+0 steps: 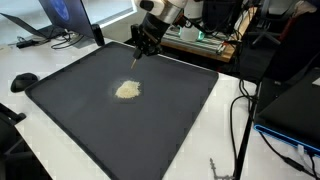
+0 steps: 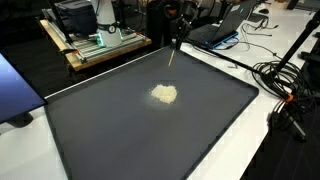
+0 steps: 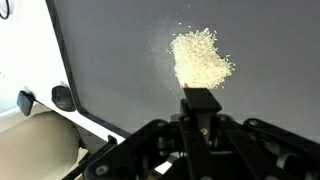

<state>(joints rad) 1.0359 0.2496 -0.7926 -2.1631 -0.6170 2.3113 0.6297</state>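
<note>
White table (image 1: 225, 150) carries everything; seen in both exterior views (image 2: 262, 150)

Large black shallow tray (image 1: 100, 130) lies flat on the table and takes up most of it; low rim all round, dark matte floor (image 2: 130, 140); in the wrist view its black edge runs down the left (image 3: 130, 60)

Tray contents: one small pile of pale rice grains, loose, roughly mid-tray, a little toward the arm's side (image 2: 164, 94); ragged outline with stray flecks at the margin (image 3: 202, 58); it touches no rim

Off the tray: open laptop (image 1: 60, 20) beyond the far corner; black cables (image 2: 280, 80) on the table beside the tray

Gripper (image 1: 147, 42) hangs over the tray's far edge, pointing down (image 2: 178, 38); jaws closed around a thin pale tool (image 1: 140, 55) that sticks out below them (image 3: 201, 100)

Tool tip is well above the tray floor (image 2: 174, 55); no contact with the floor; tip is apart from the pile, with the pile straight ahead of it in the wrist view
</note>
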